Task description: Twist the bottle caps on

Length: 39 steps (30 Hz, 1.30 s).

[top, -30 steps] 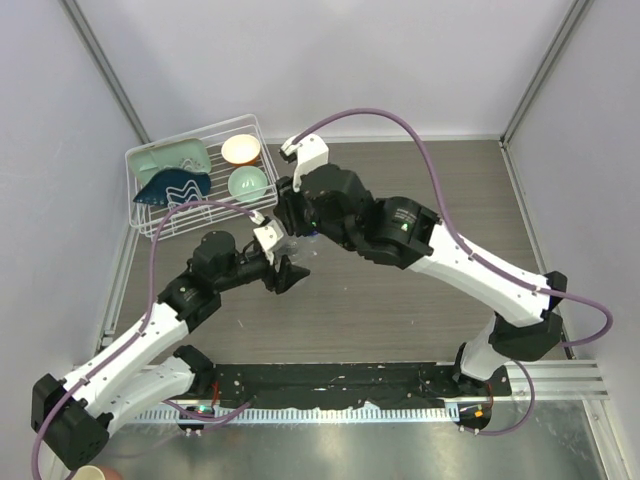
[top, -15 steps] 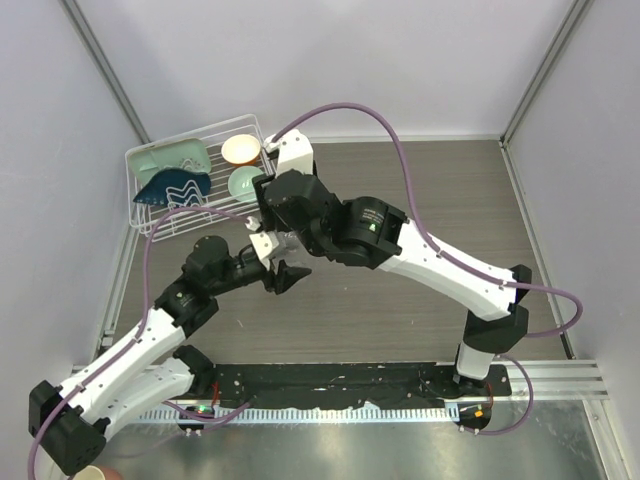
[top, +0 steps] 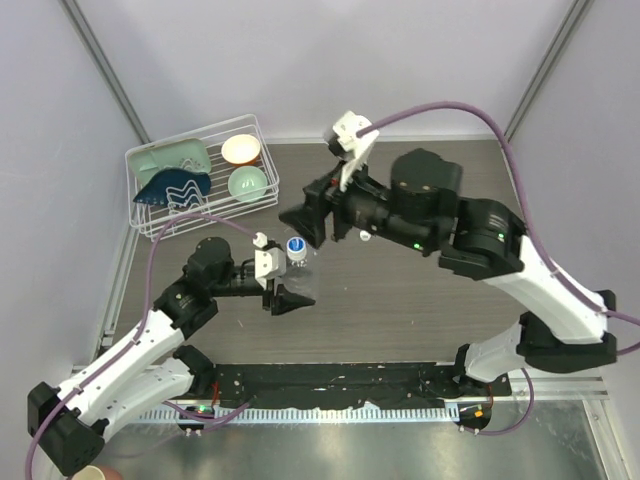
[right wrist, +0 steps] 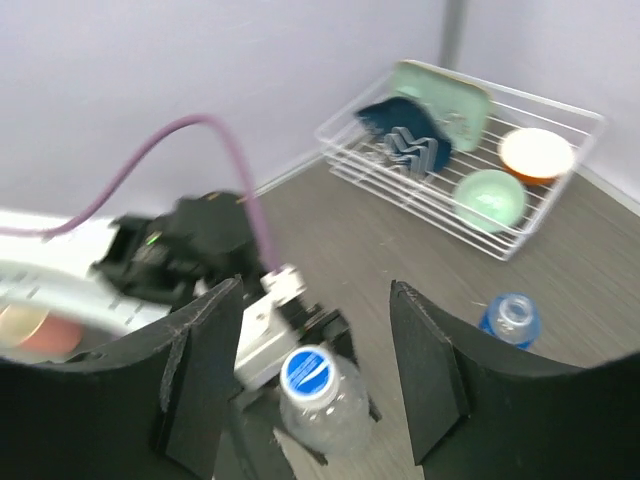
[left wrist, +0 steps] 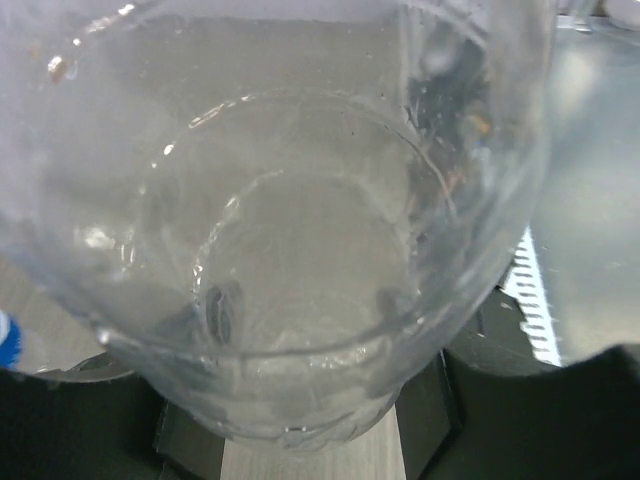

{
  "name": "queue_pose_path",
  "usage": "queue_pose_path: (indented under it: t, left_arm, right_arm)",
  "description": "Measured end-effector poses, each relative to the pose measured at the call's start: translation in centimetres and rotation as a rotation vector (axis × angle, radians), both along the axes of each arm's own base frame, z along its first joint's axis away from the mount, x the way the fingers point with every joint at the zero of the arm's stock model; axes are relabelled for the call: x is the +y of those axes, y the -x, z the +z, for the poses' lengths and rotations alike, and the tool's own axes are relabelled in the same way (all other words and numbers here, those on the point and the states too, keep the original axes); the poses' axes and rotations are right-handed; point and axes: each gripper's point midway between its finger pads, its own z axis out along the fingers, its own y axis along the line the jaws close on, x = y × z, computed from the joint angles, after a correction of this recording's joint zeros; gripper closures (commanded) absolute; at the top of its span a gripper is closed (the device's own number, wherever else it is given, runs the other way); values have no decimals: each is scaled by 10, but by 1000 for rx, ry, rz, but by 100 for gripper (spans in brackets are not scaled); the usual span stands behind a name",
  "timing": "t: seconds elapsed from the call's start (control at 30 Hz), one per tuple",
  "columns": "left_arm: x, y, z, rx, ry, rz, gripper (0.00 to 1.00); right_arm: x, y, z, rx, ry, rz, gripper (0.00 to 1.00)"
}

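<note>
Now that the right fingers (right wrist: 205, 375) have left the cap (right wrist: 308, 371) and spread, left fingers (top: 283, 300) still pinch the bottle (right wrist: 322, 410).

The left arm (top: 130, 350) reaches from its base at the near left corner up and to the right. It bends at the elbow, and its forearm points right. The left gripper (top: 288, 292) is closed around a clear bottle (left wrist: 290, 250), which stands with its cap up. The right arm (top: 540, 290) rises from its base, folds at the elbow and stretches left across the middle. The right gripper (top: 303, 220) points left and down, just beyond the left one. Its two fingers (right wrist: 205, 370) are spread wide and grip nothing.
</note>
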Motion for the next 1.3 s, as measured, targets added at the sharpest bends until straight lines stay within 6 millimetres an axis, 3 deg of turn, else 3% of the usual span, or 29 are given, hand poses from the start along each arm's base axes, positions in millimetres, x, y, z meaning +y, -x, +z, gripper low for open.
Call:
queue_pose_path:
  t: [0.2,0.47,0.8,1.3]
  left_arm:
    - [-1,31,4,64,-9,-166,100]
    - [4,59,17,93,-12,-317,100]
    - [5,65,14,130,-25,-346,100]
    - [6,68,20,134,-22,-360,100]
  right_arm:
    - [-10,59,-5,-72,31,344,34]
    - [5,87,-41,-57,129,601,41]
    - [5,91,-47,-67,137,668,47]
    - [-1,68,-57,-43,152,637,55]
